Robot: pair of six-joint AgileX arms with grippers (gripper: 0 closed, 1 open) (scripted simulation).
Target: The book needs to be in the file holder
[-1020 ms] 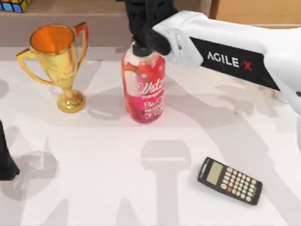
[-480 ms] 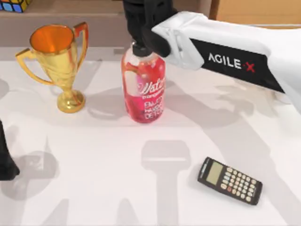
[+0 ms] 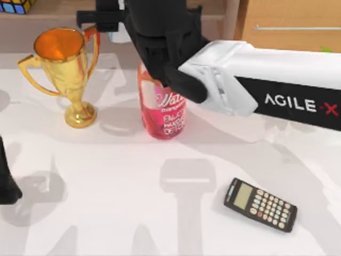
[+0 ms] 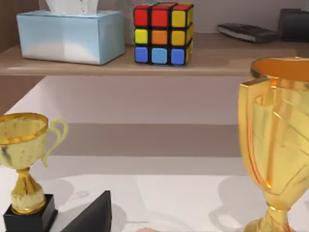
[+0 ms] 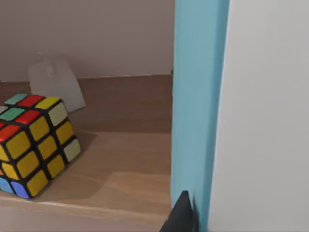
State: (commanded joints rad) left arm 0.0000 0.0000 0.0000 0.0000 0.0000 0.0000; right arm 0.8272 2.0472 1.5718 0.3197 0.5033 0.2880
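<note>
My right gripper (image 3: 114,24) is clamped on the book (image 5: 241,116), holding it upright above the table's far edge, over the red bottle (image 3: 162,109). I see no file holder, so placement remains undone. My left arm is parked at the left edge. A white table (image 3: 106,176) carries a gold trophy (image 3: 66,69) and calculator (image 3: 260,204); a wooden shelf (image 5: 111,164) behind holds a Rubik's cube (image 5: 36,142).

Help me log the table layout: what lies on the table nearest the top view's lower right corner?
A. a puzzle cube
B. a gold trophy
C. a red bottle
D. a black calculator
D: the calculator lies flat at the lower right, while the trophy and bottle stand farther back and the cube sits on the shelf at the upper left.
</note>
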